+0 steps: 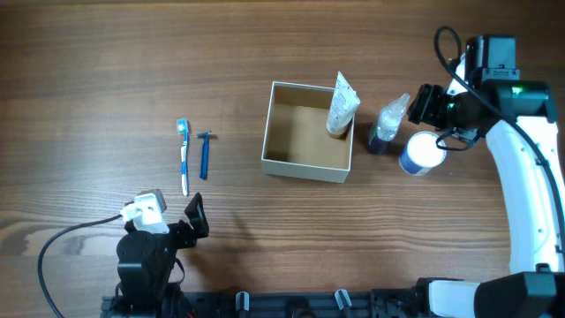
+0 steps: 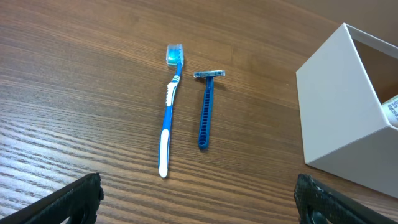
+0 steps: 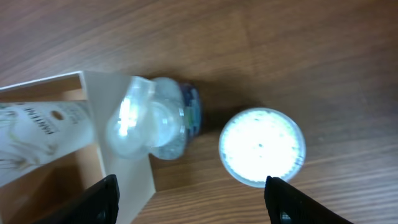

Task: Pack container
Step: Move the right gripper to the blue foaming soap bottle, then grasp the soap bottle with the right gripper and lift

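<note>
Brown wood-grain table (image 1: 106, 71) fills every view.

The square, shallow cardboard container (image 1: 305, 165), white outside and brown inside, sits just right of centre in the overhead frame. It stands upright with its open side up.

You have the right gripper (image 3: 189, 186) at the upper right of the overhead frame. Its fingers are spread wide and nothing is between them. In the right wrist view it hangs above the bottle and the jar.

The left gripper (image 2: 198, 186) is at the lower left of the overhead frame. It is also wide open and empty, with one dark fingertip at each bottom corner of the left wrist view.

A white squeeze tube with a printed label (image 1: 341, 104) stands in the container's upper right corner. It leans on the right wall and its flat end reaches above the rim.

A clear spray bottle with a blue base (image 1: 388, 122) is just beside the container's right wall. The two do not touch.

A small round blue-and-white jar (image 1: 419, 153) sits right of the bottle, close but apart.

A blue-and-white toothbrush (image 2: 166, 118) lies flat at left of centre in the overhead view, well apart from the container, bristle end toward the top of the frame.

A blue disposable razor (image 2: 205, 109) lies parallel just right of the toothbrush, not touching it, with its head toward the top.
</note>
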`<action>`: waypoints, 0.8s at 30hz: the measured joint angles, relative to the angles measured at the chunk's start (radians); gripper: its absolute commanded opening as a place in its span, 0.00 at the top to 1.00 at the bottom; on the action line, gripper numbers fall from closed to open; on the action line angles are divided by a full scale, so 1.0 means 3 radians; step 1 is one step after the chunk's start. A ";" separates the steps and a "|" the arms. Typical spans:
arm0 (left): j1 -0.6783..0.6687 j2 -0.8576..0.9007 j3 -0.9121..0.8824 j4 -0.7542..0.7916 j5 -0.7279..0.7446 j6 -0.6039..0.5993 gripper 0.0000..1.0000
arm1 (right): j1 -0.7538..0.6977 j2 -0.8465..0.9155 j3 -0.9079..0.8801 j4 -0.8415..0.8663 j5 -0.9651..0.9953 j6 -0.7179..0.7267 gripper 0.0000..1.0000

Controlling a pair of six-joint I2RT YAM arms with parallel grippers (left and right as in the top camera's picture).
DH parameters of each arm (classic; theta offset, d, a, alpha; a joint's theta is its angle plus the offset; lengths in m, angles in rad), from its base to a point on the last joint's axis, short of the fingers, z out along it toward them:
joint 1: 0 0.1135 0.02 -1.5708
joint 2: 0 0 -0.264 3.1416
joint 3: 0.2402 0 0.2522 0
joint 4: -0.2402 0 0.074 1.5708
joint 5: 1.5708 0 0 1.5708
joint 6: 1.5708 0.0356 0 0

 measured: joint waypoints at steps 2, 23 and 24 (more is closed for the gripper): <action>0.0000 0.0000 0.0000 0.0000 0.0001 0.0000 0.00 | 0.0100 0.0001 -0.0001 0.0084 0.0014 -0.0001 0.21; 0.0000 0.0000 0.0000 0.0000 0.0001 0.0000 0.00 | 0.0421 0.0712 -0.0001 0.0338 0.0179 -0.0011 0.36; 0.0000 0.0000 0.0000 0.0000 0.0000 0.0000 0.00 | 0.0421 0.0715 -0.0001 0.0340 0.0182 -0.0020 0.36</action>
